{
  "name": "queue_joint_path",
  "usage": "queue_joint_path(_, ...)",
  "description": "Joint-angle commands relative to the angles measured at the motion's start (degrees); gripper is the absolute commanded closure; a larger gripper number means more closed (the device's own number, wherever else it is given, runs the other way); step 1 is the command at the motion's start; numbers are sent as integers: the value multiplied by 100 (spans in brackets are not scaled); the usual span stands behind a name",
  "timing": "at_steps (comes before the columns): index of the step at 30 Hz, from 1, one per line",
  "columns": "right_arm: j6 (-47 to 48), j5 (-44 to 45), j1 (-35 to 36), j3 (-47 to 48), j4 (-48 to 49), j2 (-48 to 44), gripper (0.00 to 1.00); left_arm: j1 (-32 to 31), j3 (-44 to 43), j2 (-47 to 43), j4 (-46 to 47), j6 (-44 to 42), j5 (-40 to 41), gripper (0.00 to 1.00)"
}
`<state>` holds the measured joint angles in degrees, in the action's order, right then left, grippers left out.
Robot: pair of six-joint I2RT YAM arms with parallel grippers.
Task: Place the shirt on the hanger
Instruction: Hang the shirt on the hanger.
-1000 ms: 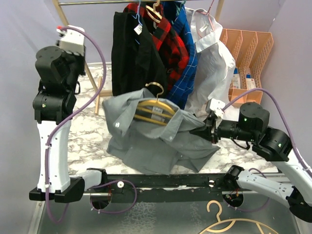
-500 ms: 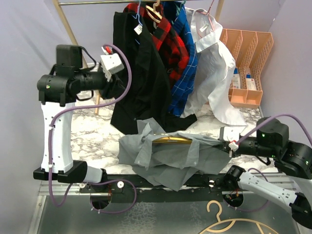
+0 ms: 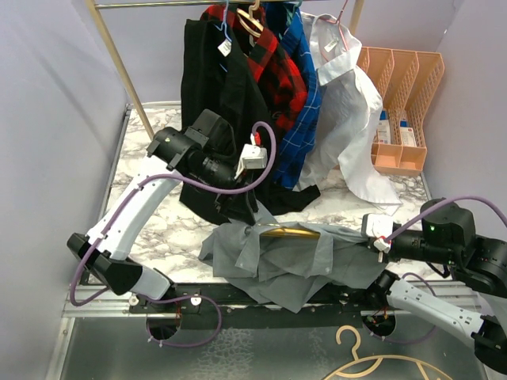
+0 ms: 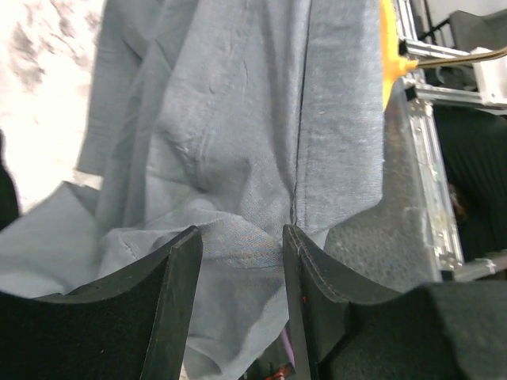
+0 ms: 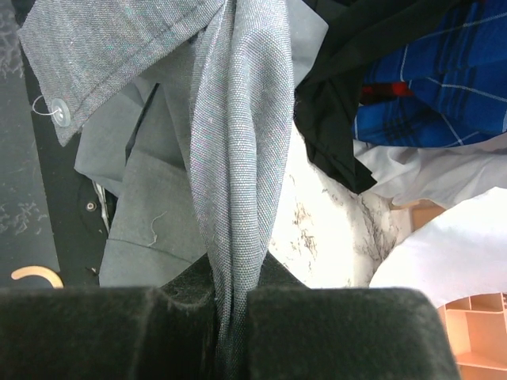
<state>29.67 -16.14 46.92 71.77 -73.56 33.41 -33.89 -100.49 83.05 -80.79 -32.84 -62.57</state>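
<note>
The right claw (image 5: 230, 294) is pressed together on a rope-like fold of the grey shirt (image 5: 238, 127), the cloth rising straight out from between its black fingers (image 5: 182, 305). Just past that fold a flap of the shirt hangs with a small white button (image 5: 62, 115) at its edge.

From above, the right claw (image 3: 366, 239) sits low at the shirt's right edge. The shirt (image 3: 285, 267) hangs crumpled in the air above the front of the marble table (image 3: 154, 215) and the black rail in front of the arms.

The left claw (image 4: 240, 237) is partly open with nothing gripped. Wrinkled grey cloth (image 4: 238, 119) and a long seam show through the gap, but I cannot tell whether the fingers (image 4: 178, 269) touch it. From above, the left claw (image 3: 247, 214) points down at the shirt's upper left part.

The hanger (image 3: 290, 231) is upright in the folds, showing only as a yellow bar at the top of the shirt. A sliver of it (image 4: 388, 47) peeks past the cloth's edge in the left wrist view.

Behind the grey shirt hang a black garment (image 3: 210, 87), a red plaid shirt (image 3: 277, 55), a blue checked one (image 3: 307, 95) and a white shirt (image 3: 348, 103), with an orange organizer (image 3: 404, 75) at the far right. A second gold hanger (image 3: 380, 362) lies in front of the arms' bases.
</note>
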Motion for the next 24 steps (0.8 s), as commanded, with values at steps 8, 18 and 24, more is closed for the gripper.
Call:
queue_joint_path(8, -36, -216, 37, 177, 60, -93, 99, -170, 576, 437, -99, 161, -295, 50)
queue_joint_path(18, 16, 32, 37, 121, 45, -260, 99, -152, 240, 248, -86, -57, 309, 100)
queue_joint_path(24, -21, 283, 37, 50, 101, -453, 99, 542, 264, -251, -94, -665, 1444, 100)
